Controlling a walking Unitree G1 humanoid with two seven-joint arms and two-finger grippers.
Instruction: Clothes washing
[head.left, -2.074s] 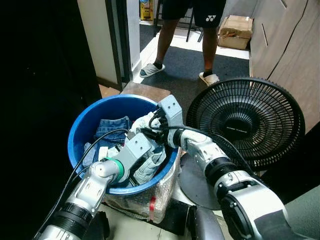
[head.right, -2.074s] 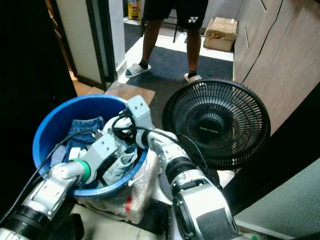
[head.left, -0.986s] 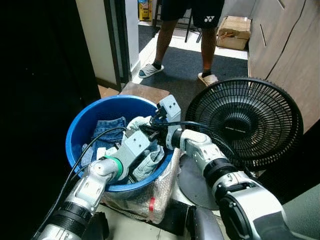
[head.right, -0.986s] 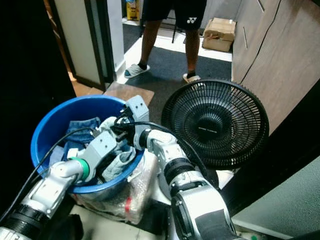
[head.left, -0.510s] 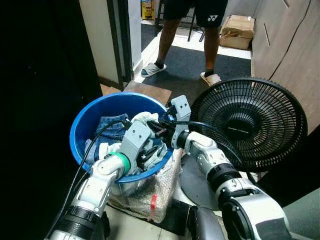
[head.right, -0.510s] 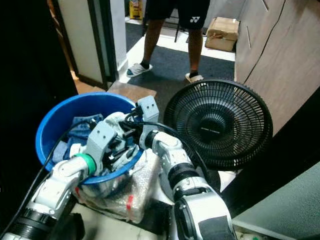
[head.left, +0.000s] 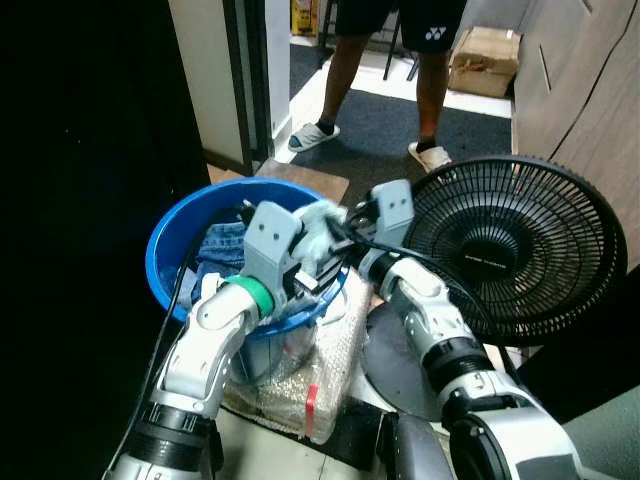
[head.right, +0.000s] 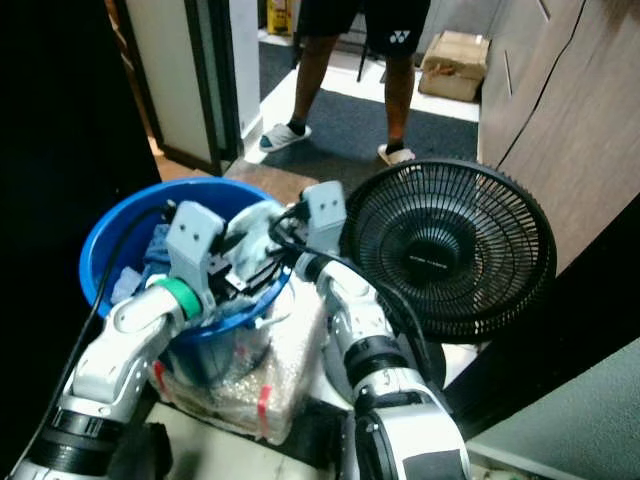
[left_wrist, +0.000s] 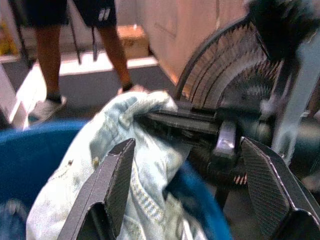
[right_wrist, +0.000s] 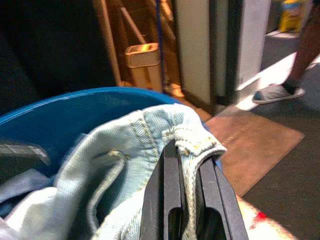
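My right claw (right_wrist: 186, 165) pinches the pale denim garment (right_wrist: 125, 165) above the blue laundry tub (head.left: 170, 255), while my left claw (left_wrist: 190, 195), fingers spread wide, faces it just beside.

Bright daylit doorway, deep black shadow at left, blurred wrist views
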